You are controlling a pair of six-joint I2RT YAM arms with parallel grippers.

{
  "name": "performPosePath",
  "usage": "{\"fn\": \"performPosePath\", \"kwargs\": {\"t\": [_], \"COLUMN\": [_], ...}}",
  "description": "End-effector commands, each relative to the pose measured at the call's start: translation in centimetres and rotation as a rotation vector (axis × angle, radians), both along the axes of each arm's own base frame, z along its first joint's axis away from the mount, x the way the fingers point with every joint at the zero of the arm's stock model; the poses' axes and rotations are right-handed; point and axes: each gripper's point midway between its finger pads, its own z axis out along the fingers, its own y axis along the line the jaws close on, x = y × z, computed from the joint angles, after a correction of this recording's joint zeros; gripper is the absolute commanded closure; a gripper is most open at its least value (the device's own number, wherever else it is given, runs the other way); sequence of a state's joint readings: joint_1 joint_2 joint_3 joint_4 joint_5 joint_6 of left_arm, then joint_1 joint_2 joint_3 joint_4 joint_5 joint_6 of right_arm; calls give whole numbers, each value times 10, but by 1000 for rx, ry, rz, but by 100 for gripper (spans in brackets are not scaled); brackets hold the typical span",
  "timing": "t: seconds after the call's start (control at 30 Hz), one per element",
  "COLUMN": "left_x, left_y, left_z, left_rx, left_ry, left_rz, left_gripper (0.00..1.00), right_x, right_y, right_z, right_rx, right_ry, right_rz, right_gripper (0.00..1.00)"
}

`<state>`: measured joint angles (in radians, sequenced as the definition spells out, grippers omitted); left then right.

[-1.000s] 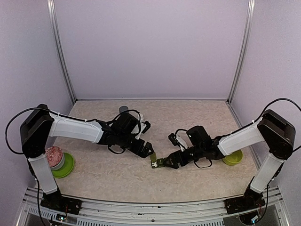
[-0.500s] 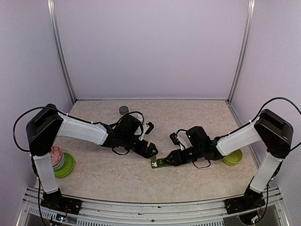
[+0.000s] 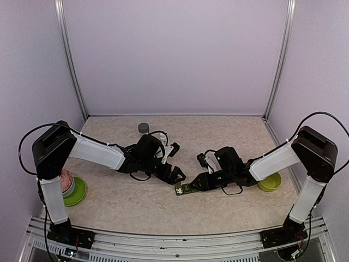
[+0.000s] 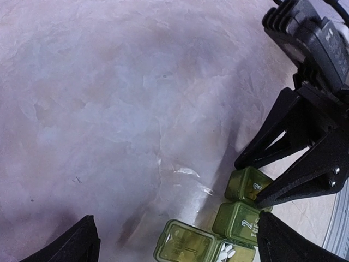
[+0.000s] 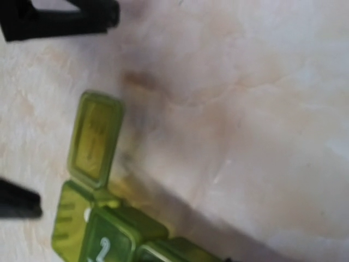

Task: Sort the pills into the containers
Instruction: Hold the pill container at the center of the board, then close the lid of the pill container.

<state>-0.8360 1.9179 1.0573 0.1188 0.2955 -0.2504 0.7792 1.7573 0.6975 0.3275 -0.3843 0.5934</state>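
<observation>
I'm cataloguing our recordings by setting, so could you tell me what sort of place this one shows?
Most likely a lab test cell for robot manipulation rather than a home: plain lilac wall panels on metal framing enclose a marble-patterned table, where the left gripper and right gripper meet over a pill box.

One pill box, one green bowl, one green plate, one grey cap
</observation>
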Motion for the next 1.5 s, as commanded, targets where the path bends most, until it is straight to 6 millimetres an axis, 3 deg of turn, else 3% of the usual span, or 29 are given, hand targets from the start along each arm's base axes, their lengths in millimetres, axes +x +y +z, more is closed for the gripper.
{"fn": "performPosePath", "kwargs": {"t": [0.0, 0.7, 1.17, 1.47], "left_x": [-5, -32, -68, -87], "left_y": [-2, -4, -12, -18], "left_z": [-9, 17, 48, 50], "left_rx": [-46, -218, -329, -330], "left_ry": [46, 89, 39, 50], "left_rz": [-25, -118, -268, -328], "left_gripper": [2, 8, 13, 15], "right_x": [-2, -3, -4, -4], "right_y": [-3, -3, -3, -2], "right_z": [-14, -18, -21, -21], "right_rx": [-47, -62, -68, -71], "right_ry": [21, 25, 35, 36], "right_rz": [-10, -13, -14, -12], "right_gripper": [66, 66, 66, 66]}}
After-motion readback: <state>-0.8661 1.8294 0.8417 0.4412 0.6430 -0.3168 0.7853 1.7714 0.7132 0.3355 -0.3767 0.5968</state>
